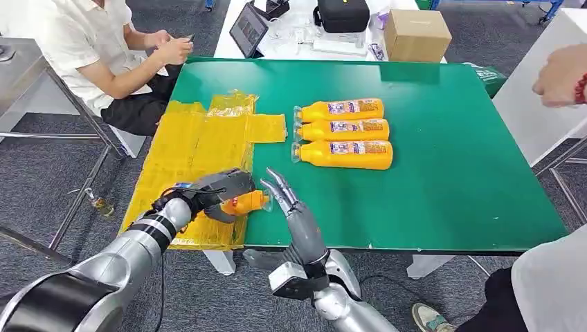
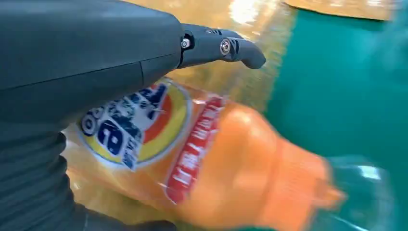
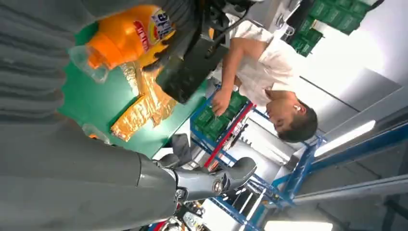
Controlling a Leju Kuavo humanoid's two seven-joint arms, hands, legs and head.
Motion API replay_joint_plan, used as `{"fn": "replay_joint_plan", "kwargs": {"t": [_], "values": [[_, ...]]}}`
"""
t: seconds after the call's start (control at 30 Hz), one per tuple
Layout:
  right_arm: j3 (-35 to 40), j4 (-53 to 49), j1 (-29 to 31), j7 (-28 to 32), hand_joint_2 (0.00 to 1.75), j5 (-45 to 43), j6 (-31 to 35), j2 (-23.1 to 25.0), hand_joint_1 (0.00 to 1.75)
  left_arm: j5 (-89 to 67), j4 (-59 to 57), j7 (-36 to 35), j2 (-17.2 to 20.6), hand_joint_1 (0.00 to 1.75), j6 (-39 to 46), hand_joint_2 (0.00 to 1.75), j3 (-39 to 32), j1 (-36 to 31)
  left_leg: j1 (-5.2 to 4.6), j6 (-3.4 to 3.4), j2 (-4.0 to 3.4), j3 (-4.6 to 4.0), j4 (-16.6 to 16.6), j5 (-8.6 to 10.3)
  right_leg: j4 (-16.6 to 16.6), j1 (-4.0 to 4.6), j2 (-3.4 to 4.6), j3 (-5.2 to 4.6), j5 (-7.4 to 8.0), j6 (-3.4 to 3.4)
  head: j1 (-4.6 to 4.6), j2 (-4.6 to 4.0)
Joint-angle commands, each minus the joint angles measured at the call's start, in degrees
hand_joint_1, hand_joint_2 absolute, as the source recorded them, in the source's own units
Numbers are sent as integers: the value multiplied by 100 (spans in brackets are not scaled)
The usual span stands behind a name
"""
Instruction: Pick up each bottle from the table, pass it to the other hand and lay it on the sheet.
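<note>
My left hand [image 1: 220,191] grips an orange bottle [image 1: 244,203] over the near right edge of the yellow sheet [image 1: 197,149]. The bottle lies sideways, its clear cap toward my right hand [image 1: 284,194]. Its label and orange body [image 2: 207,159] show close up in the left wrist view under my left hand [image 2: 82,53]. My right hand stands just right of the cap, fingers spread and holding nothing; its wrist view shows the bottle [image 3: 125,36] a short way off. Three more orange bottles [image 1: 344,128] lie side by side on the green table [image 1: 450,166].
A seated person [image 1: 104,48] is at the far left beside the table. Another person's hand [image 1: 562,76] hovers at the far right, and a sleeve [image 1: 550,283] at the near right. A cardboard box [image 1: 417,34], tablet [image 1: 248,29] and black case [image 1: 342,14] stand on a white table behind.
</note>
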State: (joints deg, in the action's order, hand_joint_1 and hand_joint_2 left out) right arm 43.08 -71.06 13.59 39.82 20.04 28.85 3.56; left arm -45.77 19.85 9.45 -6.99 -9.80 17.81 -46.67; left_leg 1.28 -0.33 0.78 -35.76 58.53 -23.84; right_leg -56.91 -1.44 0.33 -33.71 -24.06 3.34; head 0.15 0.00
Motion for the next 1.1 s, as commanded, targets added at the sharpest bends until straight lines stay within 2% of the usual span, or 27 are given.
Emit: {"fn": "replay_joint_plan", "kwargs": {"t": [0.03,0.17,0.4,0.43,0.5,0.6,0.7,0.77,0.8,0.87,0.93,0.97,1.0,1.1], "values": [[579,443,369,18,0,-232,316,-281,0,310,-72,431,-182,0,-311,0,-225,167,-2,13,-19,18,-9,-1,14,3,10,15,5,-13,2,0],[573,452,263,18,0,-206,403,-319,0,659,344,1009,-299,0,29,0,-318,373,-2,14,-12,22,-12,1,15,3,4,22,2,-15,2,0],[576,450,253,18,0,-203,413,-321,0,709,387,1045,-317,0,55,0,-337,393,1,15,-15,9,-4,-4,10,6,6,5,-1,-14,2,0],[533,472,229,18,0,-182,456,-304,0,830,578,1206,-354,0,182,175,-342,469,-1,12,-14,1,-3,-2,6,3,7,-4,0,-11,0,0],[456,422,160,18,0,-106,719,-291,0,840,1231,1581,-385,0,1031,175,-121,725,3,18,-12,11,-5,-6,14,10,1,11,-3,-19,0,0],[333,271,75,18,0,-22,906,-288,0,747,2163,1771,-444,0,2362,175,266,1140,0,15,-2,-4,-3,-2,9,5,-8,-4,-4,-13,2,0],[230,143,23,18,0,-124,1066,-272,0,1050,2536,1791,-456,0,2488,175,476,1359,-3,12,2,-16,-1,0,4,1,-8,-17,-4,-9,2,0],[-708,-345,-413,18,0,135,1115,101,0,1683,2965,2072,-453,0,2629,175,507,1647,-2,11,-5,-16,-1,-1,5,2,-2,-18,-3,-9,2,0],[-759,-63,-389,18,175,-231,1112,93,0,2273,3368,2132,-468,0,2606,175,534,1993,-2,15,2,-8,-1,-6,5,4,-13,-6,-11,-16,2,0],[-1624,333,-554,18,175,-620,444,136,0,3474,4326,2186,-499,0,2640,175,418,2890,-4,14,-14,-2,-8,-7,10,1,5,-7,-7,-16,0,0],[-2176,-39,-755,18,175,-1074,-187,11,0,4323,4808,2310,-467,0,2685,175,402,3344,-6,15,-15,14,-21,-10,25,0,8,8,-5,-14,-2,0],[-2610,-371,-968,18,175,-1640,-906,32,0,4876,4994,2316,-413,0,2639,175,369,3504,-8,10,-11,0,-13,-9,15,-4,5,-8,-4,-8,-4,0],[-2771,-486,-1049,18,175,-1832,-1174,19,0,5043,5039,2336,-380,0,2621,175,340,3535,-7,14,-8,7,-14,-14,20,-1,-1,3,-9,-12,0,0],[-2945,-558,-1134,18,175,-1664,-1302,154,0,5154,5000,2325,-314,0,2605,175,374,3443,-3,10,-2,-22,0,-10,6,0,-6,-25,-10,-10,2,0]]}}
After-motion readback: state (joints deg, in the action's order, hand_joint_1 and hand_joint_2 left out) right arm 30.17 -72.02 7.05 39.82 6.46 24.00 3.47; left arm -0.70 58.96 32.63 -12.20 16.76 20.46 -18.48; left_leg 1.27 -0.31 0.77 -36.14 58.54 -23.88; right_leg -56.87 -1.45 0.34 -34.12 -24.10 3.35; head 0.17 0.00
